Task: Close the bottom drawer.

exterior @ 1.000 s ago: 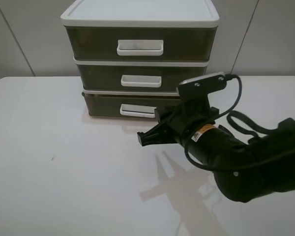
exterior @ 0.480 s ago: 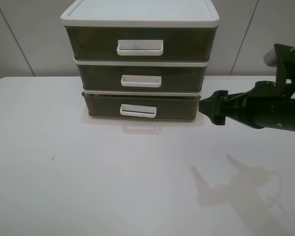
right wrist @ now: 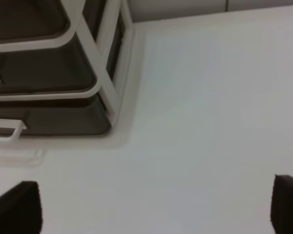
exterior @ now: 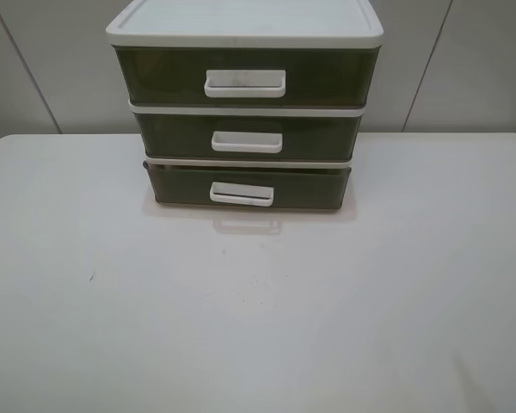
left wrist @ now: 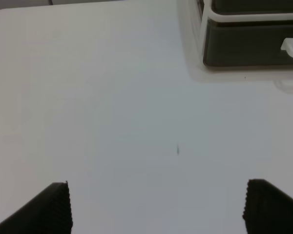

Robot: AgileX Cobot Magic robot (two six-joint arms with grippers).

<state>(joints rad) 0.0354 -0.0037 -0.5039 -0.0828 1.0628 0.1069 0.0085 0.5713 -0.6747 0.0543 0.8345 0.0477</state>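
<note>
The bottom drawer is a shallow olive-brown drawer with a white loop handle, lowest in the white-framed three-drawer unit. Its front sits nearly flush with the frame. Neither arm shows in the exterior high view. In the left wrist view the left gripper is open over bare table, with the drawer's corner far ahead. In the right wrist view the right gripper is open, apart from the drawer and its handle.
The unit stands at the back middle of the white table. The middle drawer and taller top drawer sit shut above. A grey wall panel rises behind. A small dark speck marks the table.
The right arm, in front of the bottom drawer a second ago, has pulled away to the right and left the exterior view. The drawer unit has not moved.
</note>
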